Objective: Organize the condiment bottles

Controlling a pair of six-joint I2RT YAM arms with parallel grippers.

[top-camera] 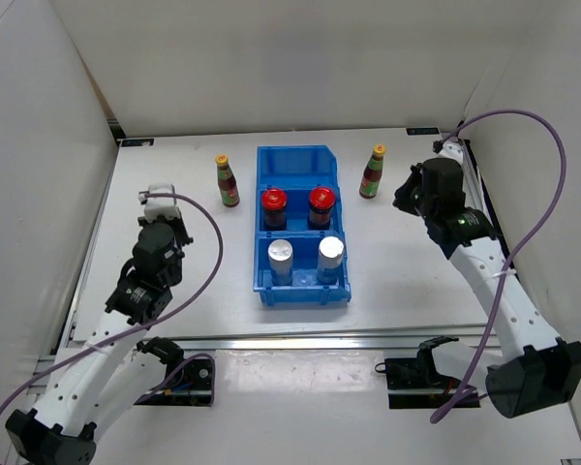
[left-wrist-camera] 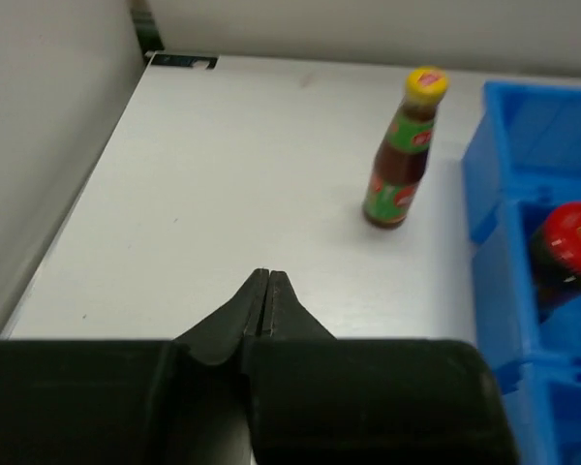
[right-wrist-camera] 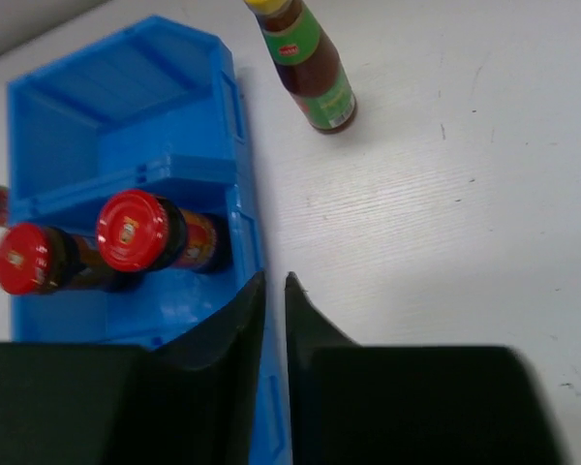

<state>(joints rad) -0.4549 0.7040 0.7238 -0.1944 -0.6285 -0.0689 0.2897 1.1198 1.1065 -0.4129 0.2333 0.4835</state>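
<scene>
Two slim bottles with yellow caps stand on the table outside the blue bin (top-camera: 295,163), one to its left (top-camera: 228,181) and one to its right (top-camera: 372,171). Two red-lidded jars (top-camera: 274,206) (top-camera: 321,203) sit in the middle compartment and two silver cylinders (top-camera: 281,260) (top-camera: 330,254) in the near one. My left gripper (left-wrist-camera: 267,274) is shut and empty, short of the left bottle (left-wrist-camera: 399,155). Also shut and empty, my right gripper (right-wrist-camera: 274,279) hovers well to the right of the bin, nearer me than the right bottle (right-wrist-camera: 310,68).
The bin's far compartment (right-wrist-camera: 126,107) holds nothing. White walls enclose the table on the left, back and right. A metal rail runs along the near edge by the arm bases (top-camera: 300,341).
</scene>
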